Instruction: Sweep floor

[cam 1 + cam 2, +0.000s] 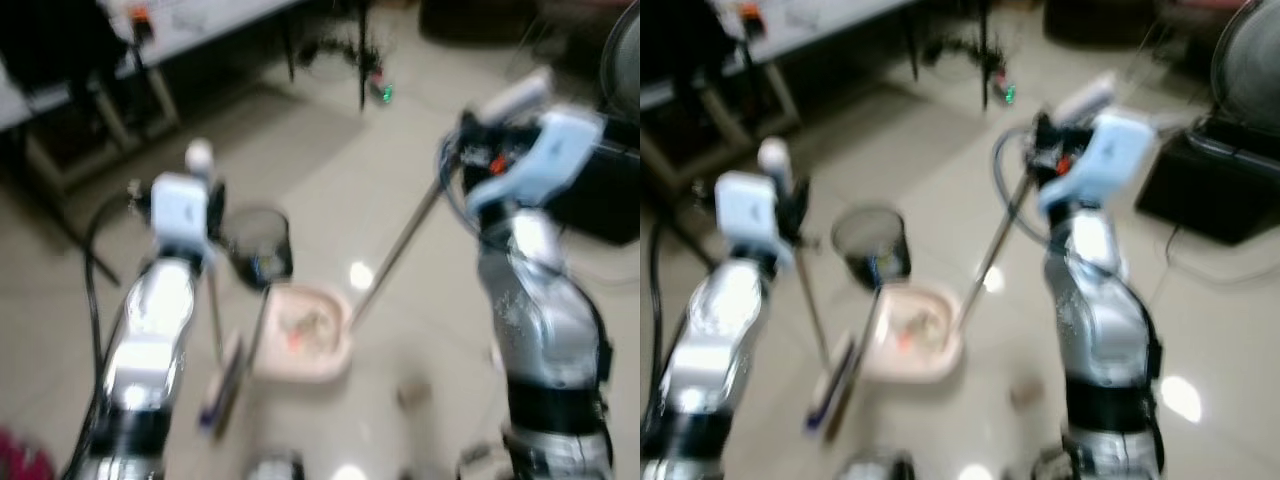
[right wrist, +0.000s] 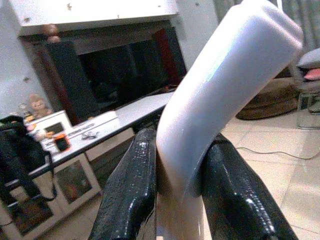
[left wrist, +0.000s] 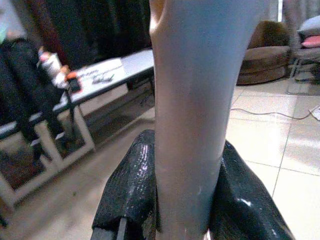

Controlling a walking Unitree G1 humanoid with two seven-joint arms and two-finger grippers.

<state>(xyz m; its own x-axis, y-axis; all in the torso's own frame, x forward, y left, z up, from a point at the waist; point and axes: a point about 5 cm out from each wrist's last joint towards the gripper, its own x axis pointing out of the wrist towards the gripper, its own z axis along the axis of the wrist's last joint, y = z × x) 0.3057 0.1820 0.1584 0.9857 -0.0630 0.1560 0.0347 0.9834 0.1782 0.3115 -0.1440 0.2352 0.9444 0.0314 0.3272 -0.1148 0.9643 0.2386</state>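
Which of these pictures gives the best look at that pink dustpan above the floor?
The left eye view: the dustpan hangs whole above the tiles with bits of debris inside, though blurred. The right eye view shows the same, equally blurred. The wrist views look along the gripped handles toward a bench and furniture instead.

A pale pink dustpan hangs above the glossy light tiled floor, with a few small scraps, one reddish, inside it. Its long thin metal handle slants up to the right, ending in a white grip. Left of the pan, a broom hangs nearly upright, its dark blurred head above the floor.
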